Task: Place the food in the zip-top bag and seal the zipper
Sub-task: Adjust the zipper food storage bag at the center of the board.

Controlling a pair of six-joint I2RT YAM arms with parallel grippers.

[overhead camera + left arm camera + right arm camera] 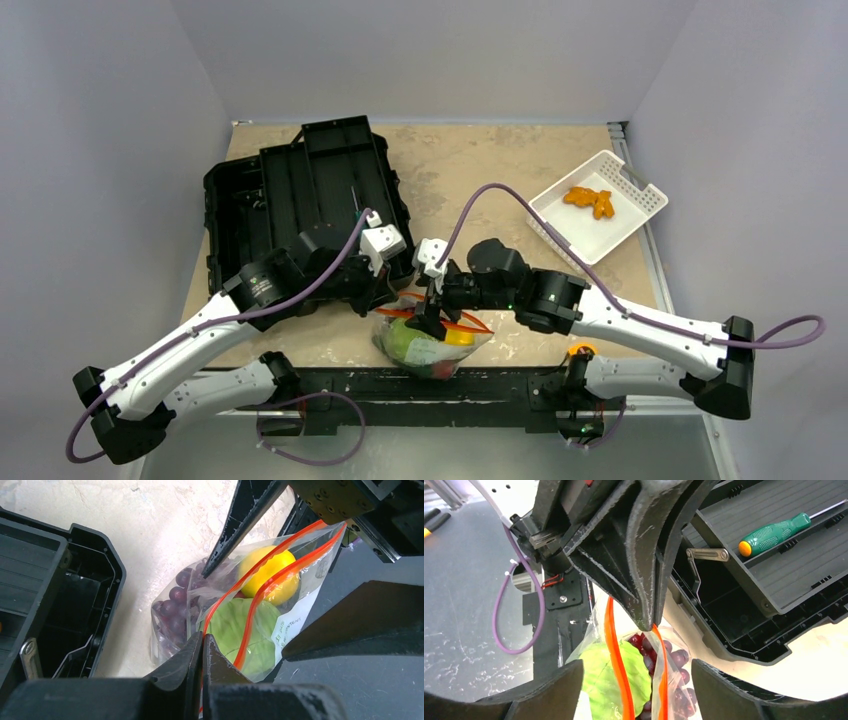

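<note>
The left pincer (pixel 202 652) is clamping the zipper (pixel 265 580) at its left end. The right pincer (pixel 636 685) is standing wide over the bag (pixel 430 345), which is sitting full at the near edge of the counter (pixel 480 170). The zipper is still gaping, so a crooked pinch is probably risking a misaligned seal.

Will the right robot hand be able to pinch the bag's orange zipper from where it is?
Probably yes. The right gripper is open with the zipper running between its jaws, and nothing blocks it. The left gripper only pinches one end.
</note>
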